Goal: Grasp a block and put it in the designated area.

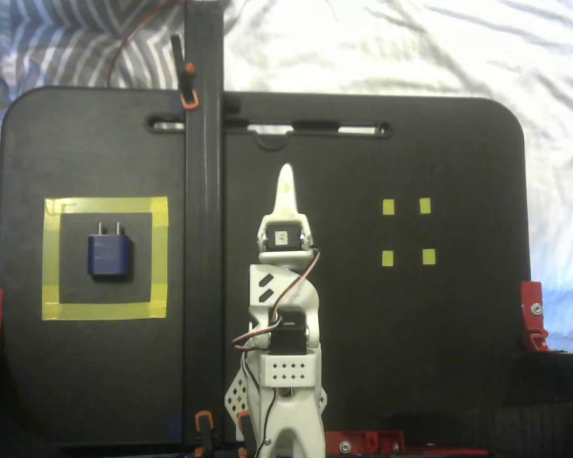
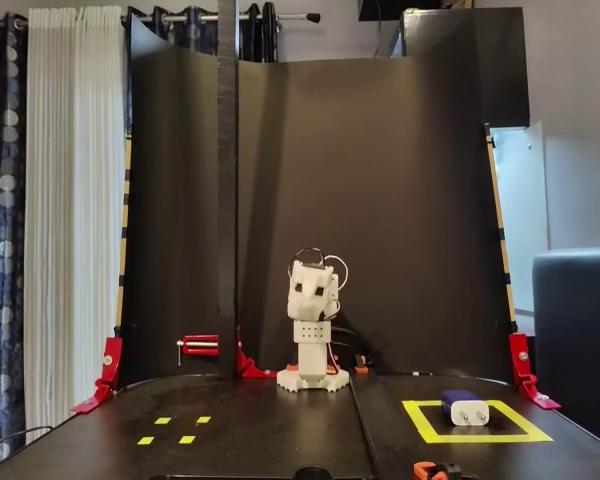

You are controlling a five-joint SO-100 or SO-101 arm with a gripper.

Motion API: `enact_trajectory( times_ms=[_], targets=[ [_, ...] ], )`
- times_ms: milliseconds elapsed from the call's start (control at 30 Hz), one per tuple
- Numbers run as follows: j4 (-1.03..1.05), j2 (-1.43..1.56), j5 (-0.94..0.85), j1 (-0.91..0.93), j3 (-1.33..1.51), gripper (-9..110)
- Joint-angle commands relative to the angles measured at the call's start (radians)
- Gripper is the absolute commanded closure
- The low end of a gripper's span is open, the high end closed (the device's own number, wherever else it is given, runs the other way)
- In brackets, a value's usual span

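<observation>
Black board covers the worktop (image 1: pixel 411 363), with white rumpled cloth behind it at the upper edge of the top-down fixed view. Left of centre in that view lies the block (image 1: pixel 110 255), dark navy with two short prongs pointing up-frame, inside the designated area (image 1: pixel 105 311), a yellow tape square; it touches none of the tape. From the front fixed view the block (image 2: pixel 465 407) sits at lower right within the same designated area (image 2: pixel 425 436). Well apart, at frame centre, the claw (image 1: pixel 286 187) points up-frame over bare board, empty, its fingers together in one narrow tip. Four tiny yellow squares (image 1: pixel 407 232) lie to the right of it.
</observation>
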Motion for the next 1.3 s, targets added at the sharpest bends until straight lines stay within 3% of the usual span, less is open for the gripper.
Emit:
enact_trajectory(
  times_ms=[0, 700, 1267],
  targets=[
    [0.051, 0.008, -0.006, -0.005, 0.005, 102],
    [0.476, 0.008, -0.008, -0.021, 0.008, 102],
    [0.518, 0.008, 0.0, -0.008, 0.008, 102]
  ],
)
